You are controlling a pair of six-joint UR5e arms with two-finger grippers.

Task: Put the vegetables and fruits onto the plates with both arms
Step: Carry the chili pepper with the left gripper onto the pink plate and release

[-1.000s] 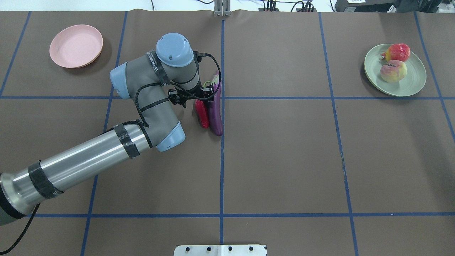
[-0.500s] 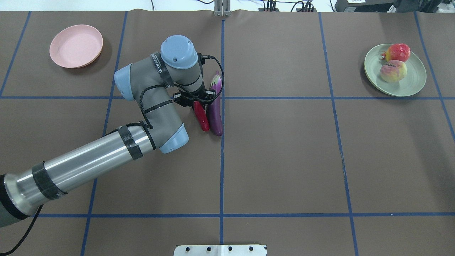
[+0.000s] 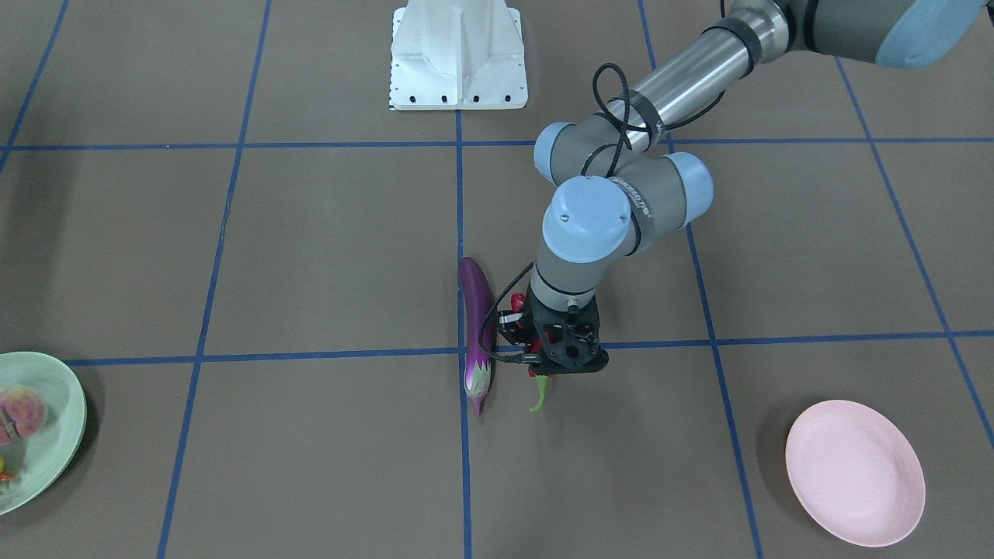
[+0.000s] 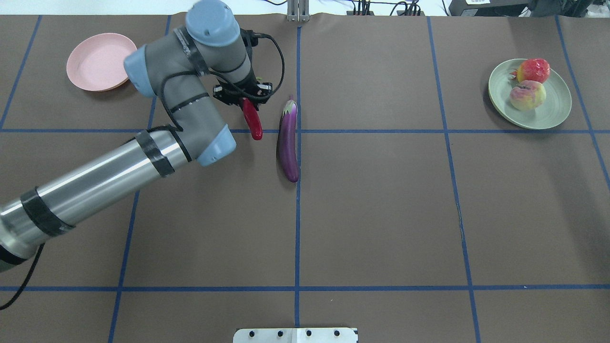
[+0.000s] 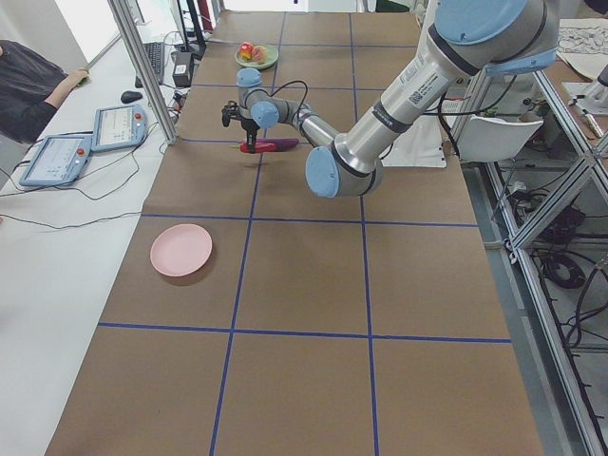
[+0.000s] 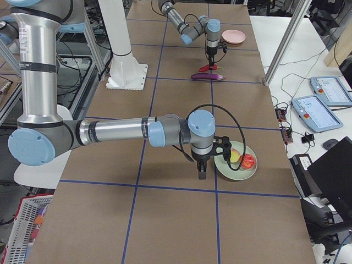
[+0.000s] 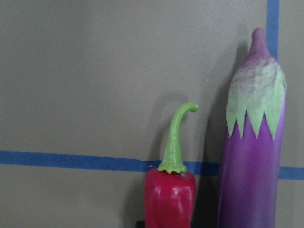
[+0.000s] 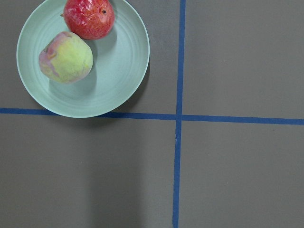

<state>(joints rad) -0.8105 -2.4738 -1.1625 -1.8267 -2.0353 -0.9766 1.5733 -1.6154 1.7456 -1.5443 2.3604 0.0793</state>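
Note:
My left gripper (image 4: 243, 97) is shut on the red chili pepper (image 4: 253, 123) near its stem end and holds it above the table, its green stem (image 7: 175, 137) pointing away. The purple eggplant (image 4: 288, 143) lies on the table just right of the chili, apart from it. The pink plate (image 4: 101, 61) sits bare at the far left. On the mint green plate (image 4: 548, 112) at the far right rest the bumpy red fruit (image 4: 533, 70) and the pale yellow-pink fruit (image 4: 527, 95). My right gripper (image 6: 202, 170) hangs beside that plate; I cannot tell whether it is open or shut.
The white base block (image 3: 458, 54) stands at the robot's edge of the table. Blue tape lines (image 4: 297, 214) cross the brown table cover. At the operators' end, tablets (image 5: 85, 142) and cables lie on a side bench, with a person's sleeve (image 5: 28, 85) beside them.
My left gripper has lifted the chili off the table beside the eggplant and carried it up and a little forward and left, toward the pink plate. The eggplant has stayed put.

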